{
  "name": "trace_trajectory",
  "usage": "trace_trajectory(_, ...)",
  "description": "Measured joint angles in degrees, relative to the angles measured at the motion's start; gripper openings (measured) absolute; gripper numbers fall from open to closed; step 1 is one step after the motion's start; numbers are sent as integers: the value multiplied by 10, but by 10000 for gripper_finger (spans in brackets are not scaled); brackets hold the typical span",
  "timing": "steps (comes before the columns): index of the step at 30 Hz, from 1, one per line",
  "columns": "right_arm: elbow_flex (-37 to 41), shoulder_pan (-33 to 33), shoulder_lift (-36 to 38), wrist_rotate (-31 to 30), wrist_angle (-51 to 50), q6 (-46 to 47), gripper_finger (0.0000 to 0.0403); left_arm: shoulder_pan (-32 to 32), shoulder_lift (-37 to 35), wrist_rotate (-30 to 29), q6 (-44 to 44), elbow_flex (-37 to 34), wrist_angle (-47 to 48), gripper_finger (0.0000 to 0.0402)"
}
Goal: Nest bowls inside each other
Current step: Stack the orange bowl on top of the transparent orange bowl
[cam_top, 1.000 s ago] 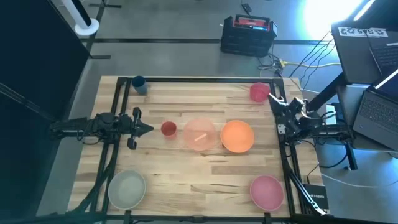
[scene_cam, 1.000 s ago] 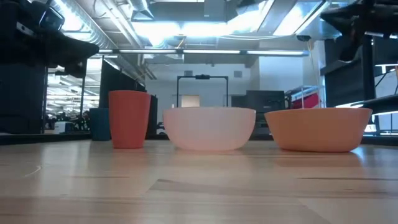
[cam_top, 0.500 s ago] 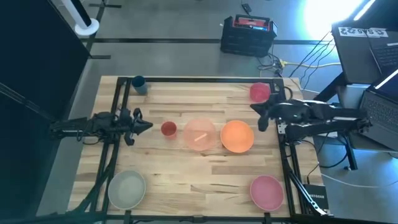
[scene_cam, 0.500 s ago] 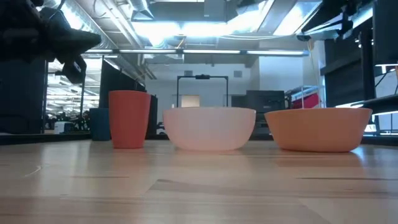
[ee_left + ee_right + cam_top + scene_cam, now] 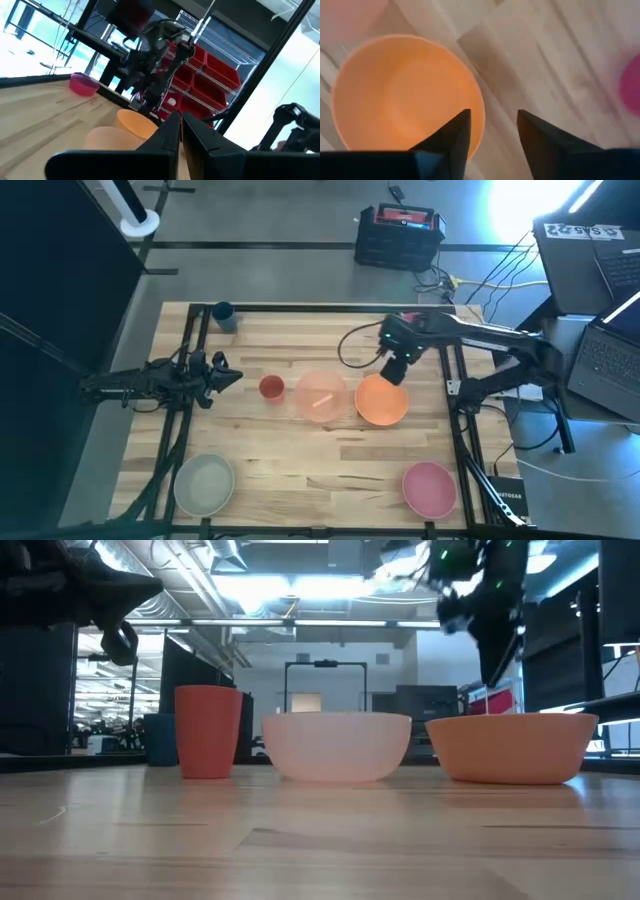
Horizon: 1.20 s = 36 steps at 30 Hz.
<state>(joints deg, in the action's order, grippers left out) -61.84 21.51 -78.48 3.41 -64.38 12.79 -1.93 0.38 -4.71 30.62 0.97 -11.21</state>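
**Nothing nested yet: bowls and cups loose on the table**

Wooden table (image 5: 330, 470) under me, slatted top, black frame rails down both sides; cables, a black case and laptops on the floor and desk beyond it.

Progress: as far as I can see, no bowl sits inside another. Every nesting step is left to do.

Count, left to right in the high view:
- whitish bowl (image 5: 204, 483), one, at the near left corner.
- dark blue cup (image 5: 223, 315), one, small, at the far left corner.
- small red cup (image 5: 270, 387), one, mid-table, just beside the pale pink one.
- pale pink bowl (image 5: 320, 395), one, centre, touching or nearly touching the orange bowl.
- orange bowl (image 5: 381, 401), one, right of centre.
- pink-red bowl (image 5: 429, 488), one, at the near right corner.
- A seventh pink one shows only as a sliver at the far right, mostly hidden behind my right arm.

My left gripper (image 5: 228, 377) waits at the left edge, fingers pressed together, holding nothing.

My right gripper (image 5: 491, 131) hangs over the orange bowl's far rim, fingers spread, one over the bowl and one outside it, pinching nothing. I judge a rim grasp on that bowl comes first.
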Motion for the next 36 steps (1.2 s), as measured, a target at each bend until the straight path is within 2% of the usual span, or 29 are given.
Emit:
trace_trajectory(8, 11, -2, -67, 48, 33, -28, 163, 0, 0, 0, -10, 1, 4, 0)
trace_trajectory(22, 126, -2, -74, 53, 138, 7, 146, 0, 0, -1, -21, 2, 30, 0)
trace_trajectory(23, 132, -2, -74, 53, 139, 14, 131, 0, 0, -1, -22, 2, 31, 0)
trace_trajectory(26, 141, -1, -74, 56, 136, 27, 38, 0, 0, -1, -26, 2, 31, 0)
trace_trajectory(27, 141, -1, -74, 61, 136, 30, 20, 0, 0, -1, -26, 2, 31, 0)
trace_trajectory(31, 107, -2, -71, 109, 113, 48, 3, 0, 0, -1, -25, 2, 31, 0)
trace_trajectory(36, -37, -21, -64, 132, 21, 55, 1, 0, 0, -1, -6, 2, 34, 0)
